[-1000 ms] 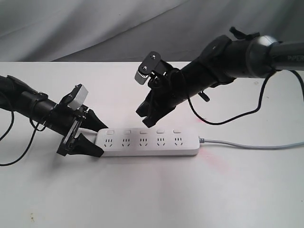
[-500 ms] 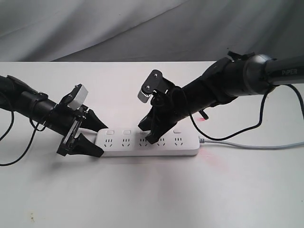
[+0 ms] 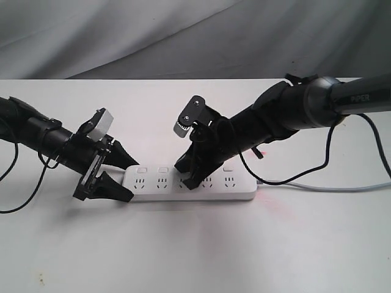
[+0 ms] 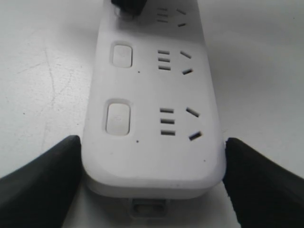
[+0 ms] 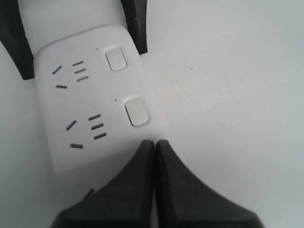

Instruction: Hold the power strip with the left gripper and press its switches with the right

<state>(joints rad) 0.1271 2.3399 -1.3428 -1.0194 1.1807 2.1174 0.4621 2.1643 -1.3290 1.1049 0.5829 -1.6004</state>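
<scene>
Now: right gripper [image 3: 188, 178] (jaws pinched together) has dropped onto middle switches [image 3: 164, 170]; left gripper [image 3: 133, 180] clamps power strip [image 3: 241, 192]; pressing likely begun.

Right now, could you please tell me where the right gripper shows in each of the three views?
Exterior view: the right gripper, over the power strip's middle.
Left wrist view: its dark tip, beyond the second switch.
Right wrist view: its shut fingers, pointing at the strip.
Shared landmark: the end switch farthest from the cord.
</scene>
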